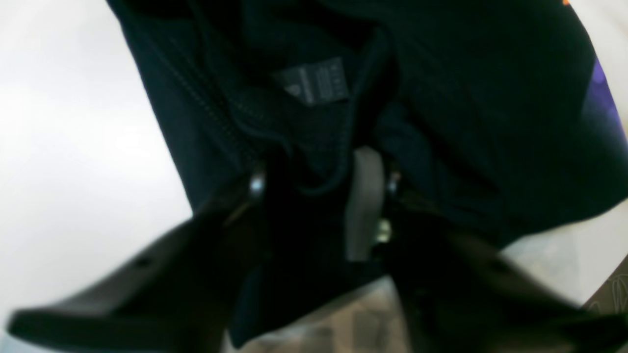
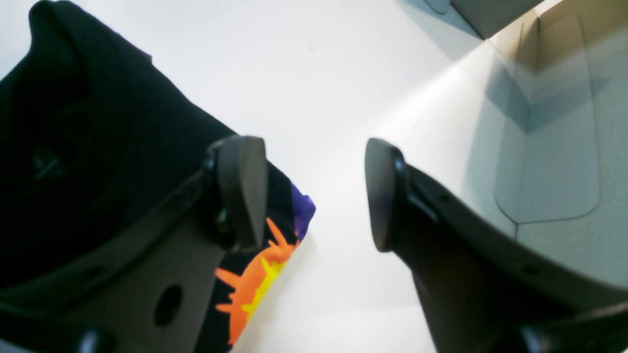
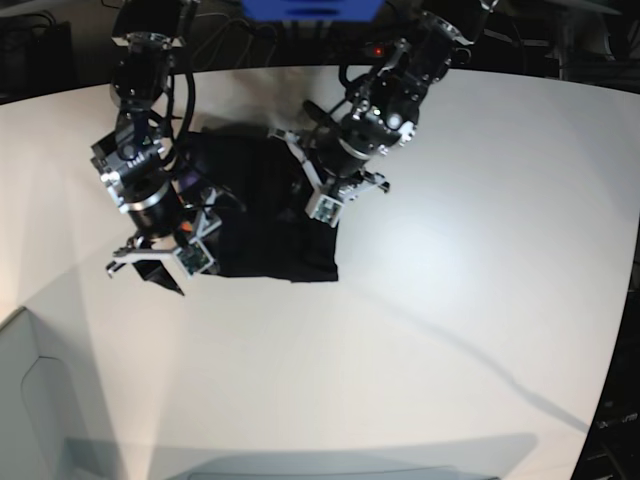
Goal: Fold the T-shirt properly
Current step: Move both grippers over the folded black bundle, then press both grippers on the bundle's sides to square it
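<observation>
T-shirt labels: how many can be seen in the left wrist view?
1. A small grey label lies on the black T-shirt, above the left end effector. Folds may hide others.

The T-shirt (image 2: 98, 162) is plain black, and at one edge it carries a spiky print in orange and yellow with a patch of purple beside it (the purple also shows at the cloth's edge in the left wrist view). A small grey label (image 1: 314, 83) sits on the black cloth. The table (image 3: 450, 300) under it is white, and both grippers' fingers (image 2: 240, 191) are black.
</observation>
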Controlling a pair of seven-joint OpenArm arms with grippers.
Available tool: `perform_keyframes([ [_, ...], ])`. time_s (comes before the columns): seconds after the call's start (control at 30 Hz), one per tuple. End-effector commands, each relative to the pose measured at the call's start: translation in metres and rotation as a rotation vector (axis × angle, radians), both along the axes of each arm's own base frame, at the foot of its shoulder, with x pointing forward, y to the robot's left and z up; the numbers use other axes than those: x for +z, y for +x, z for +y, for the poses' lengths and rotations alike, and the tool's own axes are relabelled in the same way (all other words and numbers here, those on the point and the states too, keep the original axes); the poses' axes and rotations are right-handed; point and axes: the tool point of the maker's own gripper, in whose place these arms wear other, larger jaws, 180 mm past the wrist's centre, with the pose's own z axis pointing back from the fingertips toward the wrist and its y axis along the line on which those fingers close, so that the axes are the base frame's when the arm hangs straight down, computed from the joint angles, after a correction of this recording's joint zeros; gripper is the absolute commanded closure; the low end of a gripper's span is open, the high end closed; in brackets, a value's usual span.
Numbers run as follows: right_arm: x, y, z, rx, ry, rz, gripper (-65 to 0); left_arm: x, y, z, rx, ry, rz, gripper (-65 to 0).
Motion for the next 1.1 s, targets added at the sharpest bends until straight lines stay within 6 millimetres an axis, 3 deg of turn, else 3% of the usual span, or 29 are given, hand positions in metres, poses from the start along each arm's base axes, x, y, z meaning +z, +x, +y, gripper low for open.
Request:
perform_keyframes([
  [0.0, 0.012, 0.005, 0.002, 0.011, 0.014, -0.045, -32.8, 0.014, 0.008, -0.005, -0.001, -0.028, -0.044, -14.3],
  [0.1, 0.012, 0.005, 0.002, 0.011, 0.014, -0.045, -32.8, 0.020, 0.007, -0.005, 0.005, -0.041, -0.057, -1.0],
  [0.13, 0.012, 0.005, 0.002, 0.011, 0.014, -0.045, -32.8, 0.024, 0.007, -0.005, 0.005, -0.046, -0.066, 0.0],
  [0.33, 0.012, 0.005, 0.002, 0.011, 0.016, -0.043, -32.8, 0.031, -0.011, -0.003, 0.007, -0.062, -0.065, 0.0],
  [0.63, 0.011, 0.004, 0.003, 0.013, 0.018, -0.040, -32.8, 0.009, -0.019, 0.051, 0.159, -0.014, 0.002, 0.0],
  [0.83, 0.007, 0.000, 0.007, 0.020, 0.025, -0.028, -32.8, 0.004, -0.025, 0.057, 0.176, -0.005, 0.024, -0.2],
  [0.93, 0.000, -0.005, 0.017, 0.048, 0.029, -0.007, -32.8, 0.002, -0.028, 0.056, 0.173, -0.005, 0.037, -7.8],
  [1.07, -0.005, -0.010, 0.024, 0.066, 0.033, 0.010, -32.8, -0.003, -0.040, 0.053, 0.173, -0.047, 0.085, -28.4],
])
